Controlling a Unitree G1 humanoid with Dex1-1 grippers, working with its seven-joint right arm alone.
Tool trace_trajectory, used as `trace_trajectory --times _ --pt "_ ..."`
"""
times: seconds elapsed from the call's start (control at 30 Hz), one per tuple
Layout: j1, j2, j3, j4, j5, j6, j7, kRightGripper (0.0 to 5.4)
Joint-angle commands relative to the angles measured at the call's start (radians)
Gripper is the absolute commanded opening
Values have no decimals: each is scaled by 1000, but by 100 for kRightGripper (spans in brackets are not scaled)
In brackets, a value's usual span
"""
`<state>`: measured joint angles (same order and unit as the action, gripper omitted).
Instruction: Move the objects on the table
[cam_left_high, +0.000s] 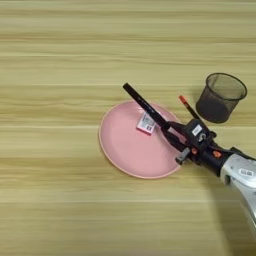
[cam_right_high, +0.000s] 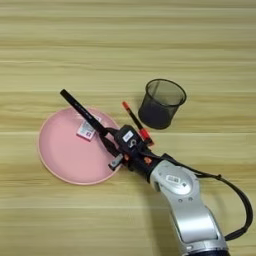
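The pink plate (cam_left_high: 120, 150) lies in the middle of the table (cam_left_high: 60, 60). My right gripper (cam_left_high: 172, 136) is over the plate's right part, shut on the near end of the black marker pen (cam_left_high: 145, 105). The marker slants away to the upper left, its tip reaching past the plate's far rim. The small white box with red print (cam_left_high: 146, 123) lies on the plate just left of the marker's shaft. In the right eye view the gripper (cam_right_high: 107, 141) holds the marker (cam_right_high: 80, 110) beside the box (cam_right_high: 86, 130) over the plate (cam_right_high: 60, 160).
A black mesh cup (cam_left_high: 220, 97) stands upright to the right of the plate. A red pen (cam_left_high: 189, 107) lies on the wood between cup and plate. My silver forearm (cam_right_high: 182, 200) comes in from the lower right.
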<state>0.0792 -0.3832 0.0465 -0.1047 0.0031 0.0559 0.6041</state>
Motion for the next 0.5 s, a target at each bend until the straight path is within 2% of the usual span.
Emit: trace_trajectory --times 0.03,0.5 --pt "-61 -24 -37 -64 20 -23 -19 100" --pt "-99 -61 -128 -61 30 -24 -33 100"
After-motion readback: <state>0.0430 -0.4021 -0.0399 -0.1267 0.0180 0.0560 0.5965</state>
